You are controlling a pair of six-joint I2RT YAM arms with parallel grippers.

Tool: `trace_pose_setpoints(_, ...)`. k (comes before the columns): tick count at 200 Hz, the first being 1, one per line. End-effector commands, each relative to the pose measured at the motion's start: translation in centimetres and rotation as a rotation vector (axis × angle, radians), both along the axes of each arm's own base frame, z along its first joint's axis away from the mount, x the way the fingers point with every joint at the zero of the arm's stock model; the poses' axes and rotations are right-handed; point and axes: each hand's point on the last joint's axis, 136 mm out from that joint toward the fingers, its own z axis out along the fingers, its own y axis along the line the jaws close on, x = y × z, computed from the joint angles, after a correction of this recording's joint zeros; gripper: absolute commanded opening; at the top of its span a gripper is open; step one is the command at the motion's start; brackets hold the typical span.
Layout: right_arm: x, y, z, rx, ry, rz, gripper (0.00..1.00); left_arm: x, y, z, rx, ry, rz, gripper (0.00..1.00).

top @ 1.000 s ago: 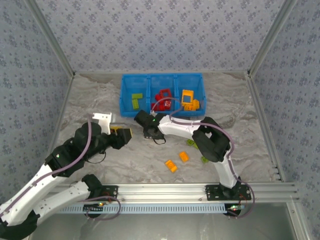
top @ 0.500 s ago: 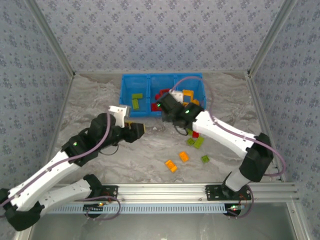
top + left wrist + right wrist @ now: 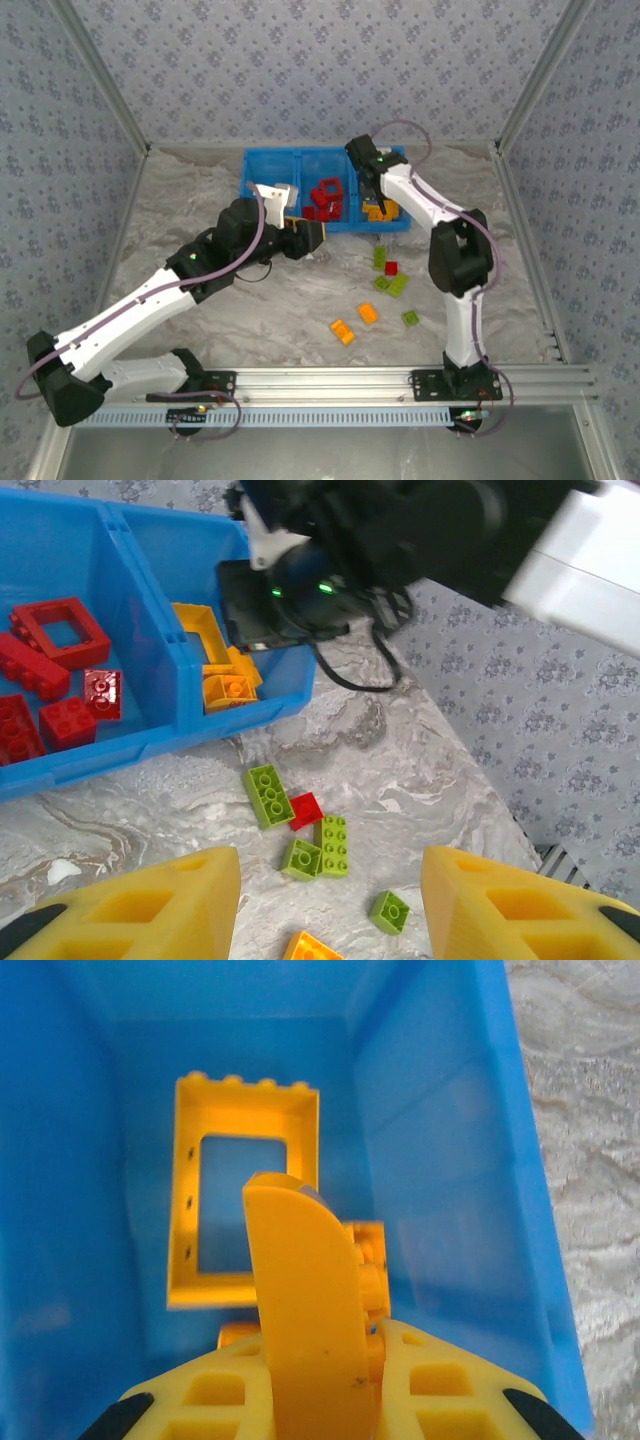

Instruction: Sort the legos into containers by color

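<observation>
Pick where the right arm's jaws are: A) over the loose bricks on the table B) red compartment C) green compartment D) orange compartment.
D: the right wrist view shows the jaws above the orange frame brick, inside the blue bin's right-end compartment.

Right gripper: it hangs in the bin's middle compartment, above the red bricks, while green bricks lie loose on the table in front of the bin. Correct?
Wrong compartment. The right wrist view shows the right gripper in the right-end compartment, above an orange-yellow frame; the red bricks are next door. Green bricks do lie loose on the table.
</observation>
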Motion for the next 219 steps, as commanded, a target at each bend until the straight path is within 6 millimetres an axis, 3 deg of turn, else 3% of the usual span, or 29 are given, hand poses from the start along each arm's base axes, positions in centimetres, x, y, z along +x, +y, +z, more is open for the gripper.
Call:
trace_pose_setpoints(1, 0.9, -2.6, -0.5, -0.121, 0.058, -0.044, 0.21, -0.3, -0.4, 2.1, -0.044, -0.051, -0.025, 0.51)
trace_pose_setpoints(64, 3.9, -3.9, -3.2, -0.17, 0.092, -0.077, 0.24, -0.7, 0.0, 1.6, -0.025, -0.038, -0.031, 0.51)
trace_pose_setpoints(114, 4.4, -4.2, -4.6, -0.187, 0.116, -0.084, 0.32, -0.7, 0.0, 1.3, -0.023, -0.03, -0.031, 0.51)
trace_pose_setpoints(137, 4.6, -4.0, -4.4, -0.184, 0.108, -0.078, 0.42, -0.7, 0.0, 1.2, -0.022, -0.028, -0.029, 0.51)
trace_pose_setpoints(172, 4.5, -2.6, -0.2, -0.156, 0.023, -0.054, 0.48, -0.7, 0.0, 0.8, -0.011, -0.02, -0.028, 0.51)
trace_pose_setpoints(219, 3.1, -0.8, 9.2, -0.05, -0.156, -0.047, 0.48, -0.3, 0.0, -0.4, -0.002, 0.015, -0.001, 0.5)
